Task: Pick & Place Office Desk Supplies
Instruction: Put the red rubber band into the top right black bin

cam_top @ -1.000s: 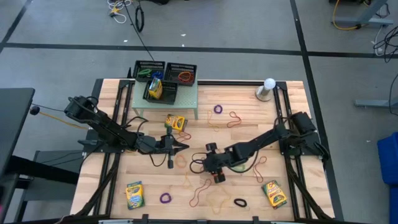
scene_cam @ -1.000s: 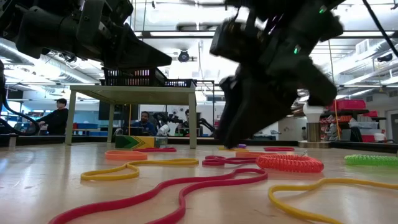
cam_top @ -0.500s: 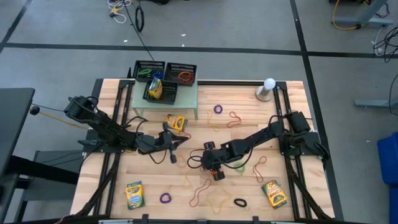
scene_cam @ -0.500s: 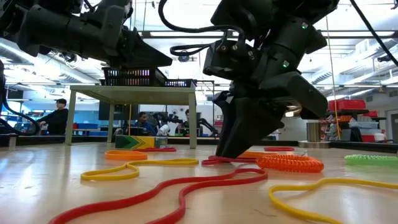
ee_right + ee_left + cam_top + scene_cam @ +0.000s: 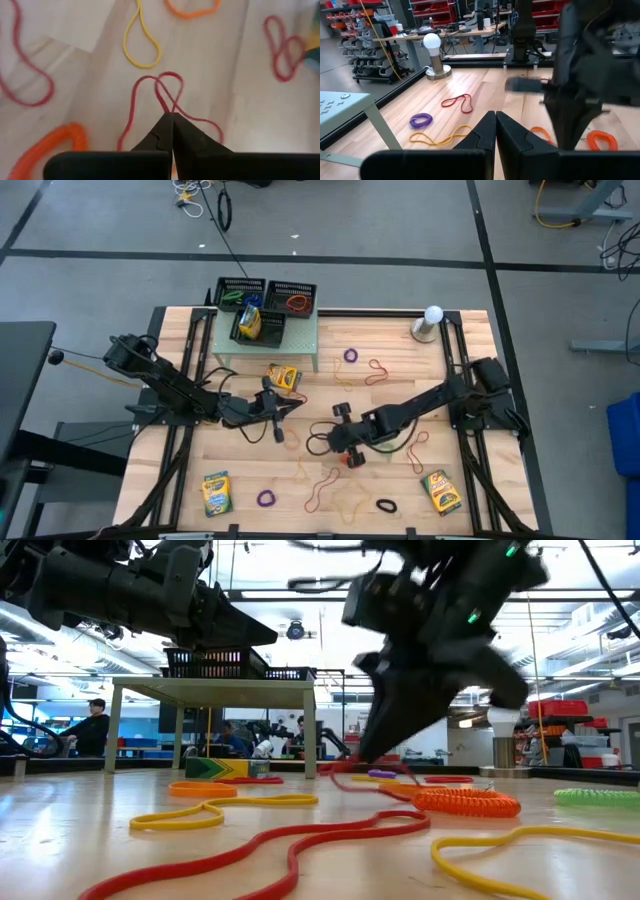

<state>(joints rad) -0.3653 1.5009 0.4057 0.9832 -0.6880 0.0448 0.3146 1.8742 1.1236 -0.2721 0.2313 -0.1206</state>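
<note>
1. A red rubber band [image 5: 167, 97] is pinched at mid-bench, partly lifted off the bench [image 5: 460, 380].
2. The right gripper [image 5: 171, 119] is closed on it.
3. The left gripper [image 5: 495, 120] hovers nearby, closed and empty.

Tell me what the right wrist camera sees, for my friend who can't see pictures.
The right pincer is shut on a thin red rubber band, pinching it just above the wooden table. A yellow loop and orange bands lie nearby.
</note>
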